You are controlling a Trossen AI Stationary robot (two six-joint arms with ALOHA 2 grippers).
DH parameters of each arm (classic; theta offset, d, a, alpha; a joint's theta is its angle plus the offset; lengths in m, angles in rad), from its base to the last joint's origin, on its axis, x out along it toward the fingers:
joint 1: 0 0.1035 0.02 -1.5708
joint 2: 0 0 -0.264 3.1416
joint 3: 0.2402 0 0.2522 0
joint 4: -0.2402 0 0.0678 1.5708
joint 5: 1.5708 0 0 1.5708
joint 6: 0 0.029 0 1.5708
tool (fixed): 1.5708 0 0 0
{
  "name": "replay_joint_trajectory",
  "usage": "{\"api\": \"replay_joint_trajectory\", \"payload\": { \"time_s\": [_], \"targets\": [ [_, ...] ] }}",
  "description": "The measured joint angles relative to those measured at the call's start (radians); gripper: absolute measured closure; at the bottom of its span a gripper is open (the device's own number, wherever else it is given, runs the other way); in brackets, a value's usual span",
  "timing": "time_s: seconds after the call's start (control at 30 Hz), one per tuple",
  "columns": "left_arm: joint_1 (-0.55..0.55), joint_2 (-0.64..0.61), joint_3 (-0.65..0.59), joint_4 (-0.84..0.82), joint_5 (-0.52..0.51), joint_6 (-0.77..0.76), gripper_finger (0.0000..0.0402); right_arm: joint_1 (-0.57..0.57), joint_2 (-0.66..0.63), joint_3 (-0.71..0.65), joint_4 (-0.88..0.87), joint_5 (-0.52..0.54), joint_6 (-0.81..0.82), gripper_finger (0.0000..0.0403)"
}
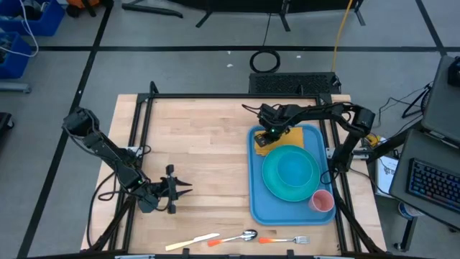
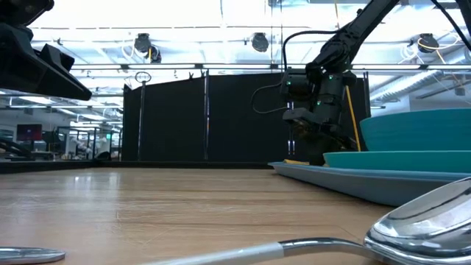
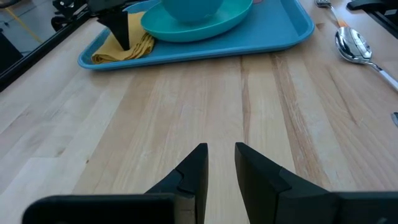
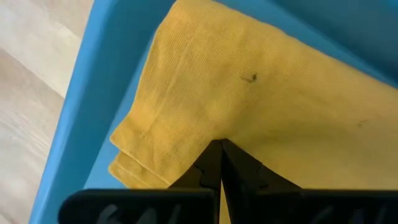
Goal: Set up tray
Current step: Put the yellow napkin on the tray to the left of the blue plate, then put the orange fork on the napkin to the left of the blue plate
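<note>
Right wrist view: your right gripper [image 4: 220, 163] has its jaws pressed together on the yellow napkin [image 4: 249, 99], pinning it in the far corner of the tray [image 4: 106, 81].

Likely you are settling the napkin flat beside the turquoise plate [image 1: 290, 173] and its bowl [image 3: 191, 7]; whether cloth sits between the fingers is hidden. The pink cup [image 1: 321, 200] occupies the near corner. Your left gripper [image 3: 219, 163] waits slightly parted, empty, over bare table [image 1: 201, 158]. Knife [image 1: 191, 242], spoon [image 1: 241, 237] and fork [image 1: 284, 239] lie outside the tray, near the table's front edge.

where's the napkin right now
In the high view the yellow napkin lies in the blue tray's far corner, beside the plate, under the right gripper.
</note>
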Motion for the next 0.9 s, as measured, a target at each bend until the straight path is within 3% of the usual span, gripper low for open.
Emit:
{"api": "replay_joint_trajectory", "payload": {
  "time_s": [0.33,0.77,0.9],
  "targets": [
    [0.0,0.0,0.0,0.0,0.0,0.0,0.0316,0.005,-0.013,0.009,0.007,0.026,-0.017,0.0403],
    [0.0,0.0,0.0,-0.001,0.001,0.0,0.0316,0.017,-0.216,0.022,0.085,0.05,-0.043,0.0381],
    [0.0,0.0,0.0,-0.001,0.0,0.006,0.0316,0.068,-0.283,0.022,0.212,0.153,-0.1,0.0374]
  ]
}}
